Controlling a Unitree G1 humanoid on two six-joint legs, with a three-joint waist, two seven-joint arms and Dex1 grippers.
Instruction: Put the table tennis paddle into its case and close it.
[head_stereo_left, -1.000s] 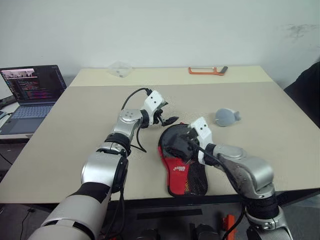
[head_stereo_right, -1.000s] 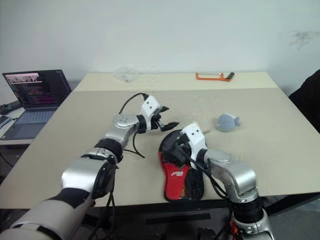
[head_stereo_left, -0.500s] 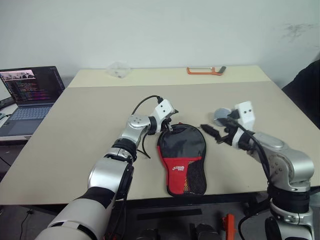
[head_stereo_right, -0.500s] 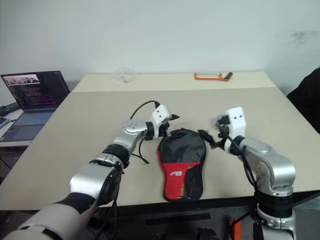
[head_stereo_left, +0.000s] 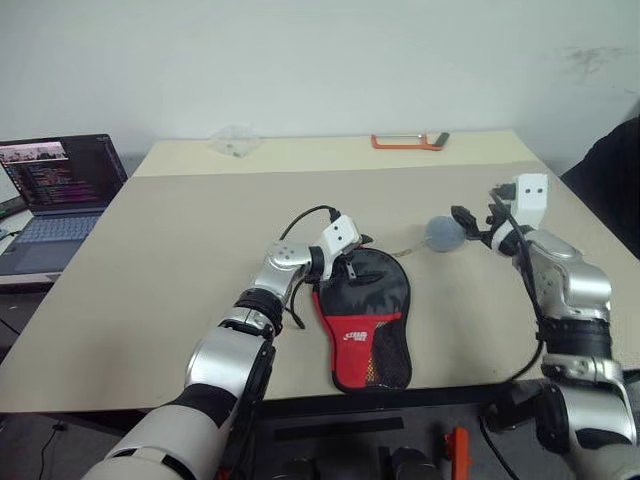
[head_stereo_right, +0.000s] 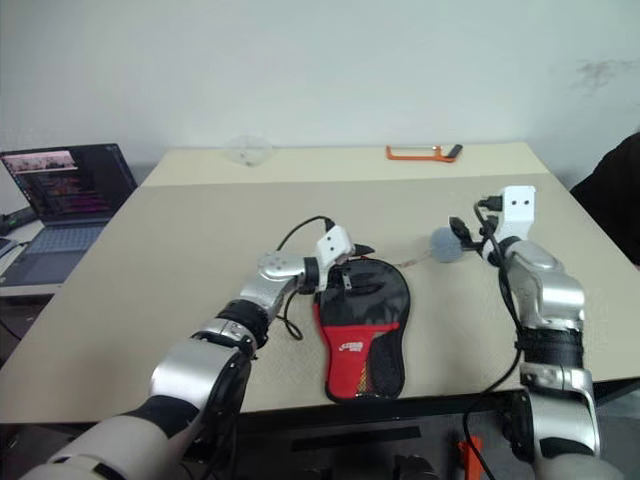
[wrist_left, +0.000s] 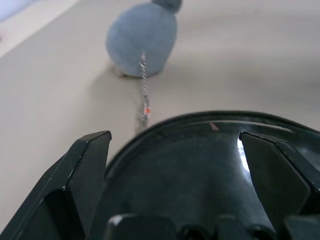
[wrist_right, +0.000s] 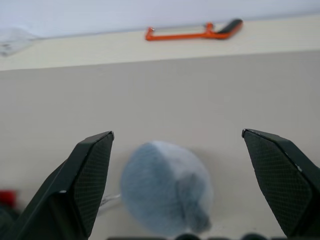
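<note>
Head view: case (head_stereo_left: 362, 315) seen flat on surface (head_stereo_left: 160, 260), near front edge; paddle presumed inside, not visible. White logo on red section unreadable. Left tool (head_stereo_left: 352, 248) spread wide at case's rounded top.

Left wrist view: zipper pull to be located before pinching.

Right wrist view: right tool (wrist_right: 177, 187) spread wide, empty, over grey plush (wrist_right: 165, 192).

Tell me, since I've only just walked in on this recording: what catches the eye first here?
The case, black with a red lower part, lies flat near the table's front edge, and the left gripper, open, sits at its rounded top end. To its right a small grey fuzzy charm lies on a thin chain leading to the case, with the right gripper open just beside it. A lit laptop stands off the table's left side.
</note>
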